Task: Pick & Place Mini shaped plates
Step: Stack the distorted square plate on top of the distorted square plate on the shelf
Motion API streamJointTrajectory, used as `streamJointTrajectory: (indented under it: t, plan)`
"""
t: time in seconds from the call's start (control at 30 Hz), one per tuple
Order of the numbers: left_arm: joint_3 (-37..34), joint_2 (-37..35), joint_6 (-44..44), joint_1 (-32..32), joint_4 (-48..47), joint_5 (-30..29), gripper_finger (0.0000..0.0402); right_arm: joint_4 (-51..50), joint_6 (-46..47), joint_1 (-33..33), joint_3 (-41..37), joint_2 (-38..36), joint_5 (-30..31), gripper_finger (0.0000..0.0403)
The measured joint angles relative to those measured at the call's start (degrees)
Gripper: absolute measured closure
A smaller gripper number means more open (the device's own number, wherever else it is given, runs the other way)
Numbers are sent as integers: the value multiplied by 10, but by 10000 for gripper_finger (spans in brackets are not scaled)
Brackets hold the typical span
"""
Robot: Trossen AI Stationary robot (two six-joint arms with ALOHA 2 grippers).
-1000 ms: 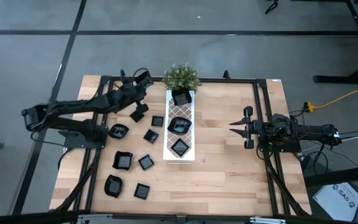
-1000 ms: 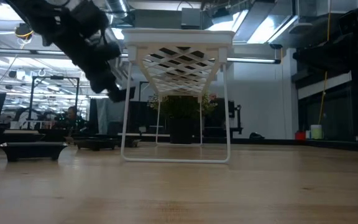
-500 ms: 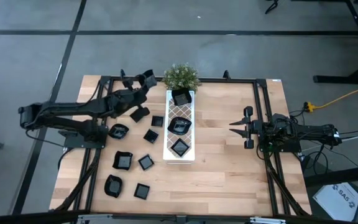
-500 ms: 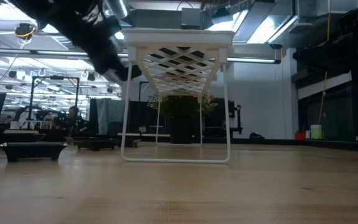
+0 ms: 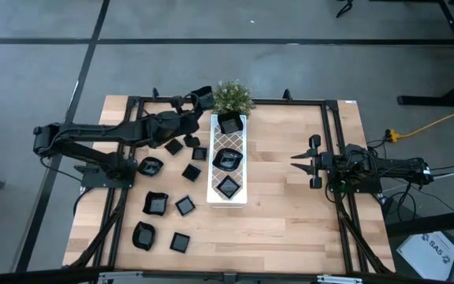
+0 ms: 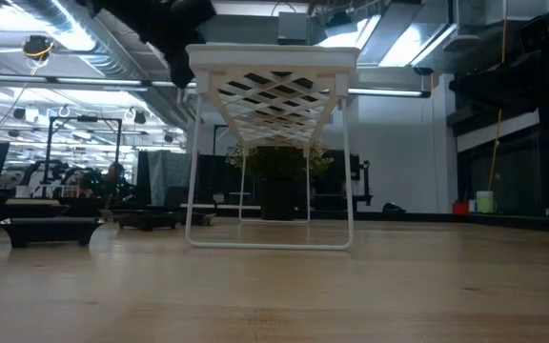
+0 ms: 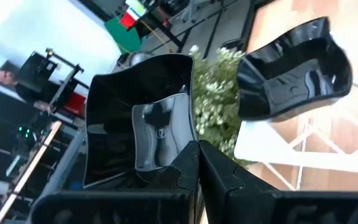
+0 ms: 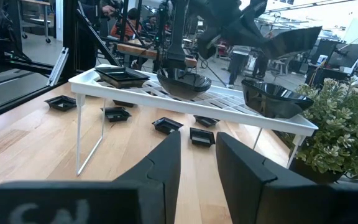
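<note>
Held plate: a glossy black square mini plate [image 7: 138,134] with a wavy rim, pinched at its edge in my left jaws [image 7: 197,163], which are pressed together on it. In the high view it sits in the upper middle of the frame, at the tip of my left arm [image 5: 202,96], just left of the plant.

Plates on the tray: three black plates ride on the long white lattice tray [image 5: 228,197] in the centre of the frame: a wavy one [image 5: 230,123] at the top end, a rounded one [image 5: 228,158] in the middle, a square one [image 5: 228,187] at the lower end.

Plates on the surface: the rest lie on the wooden surface [image 5: 290,213] left of the tray, scattered from centre to lower left, among them one [image 5: 156,203] with a wavy rim and a small square one [image 5: 180,242] near the bottom edge.

Potted plant: the small green plant [image 5: 232,96] stands at the top end of the tray, close to my held plate; in my left wrist view its leaves [image 7: 215,93] show between the held plate and the tray's top plate [image 7: 294,68].

Right jaws: my right jaws [image 5: 295,160] hover over the surface at centre right of the high view, well apart from the tray, pointing toward it, fingers slightly apart and holding nothing.

Room: a person [image 7: 8,77] shows at the left edge of my left wrist view.
</note>
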Motion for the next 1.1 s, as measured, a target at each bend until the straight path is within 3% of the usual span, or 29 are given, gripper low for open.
streamJointTrajectory:
  t: [0.67,1.1]
  plan:
    - [89,118,40,-70,0,47,400,0,0,0,0,0,0,301]
    - [114,159,-93,-70,-4,41,400,0,0,0,0,0,0,301]
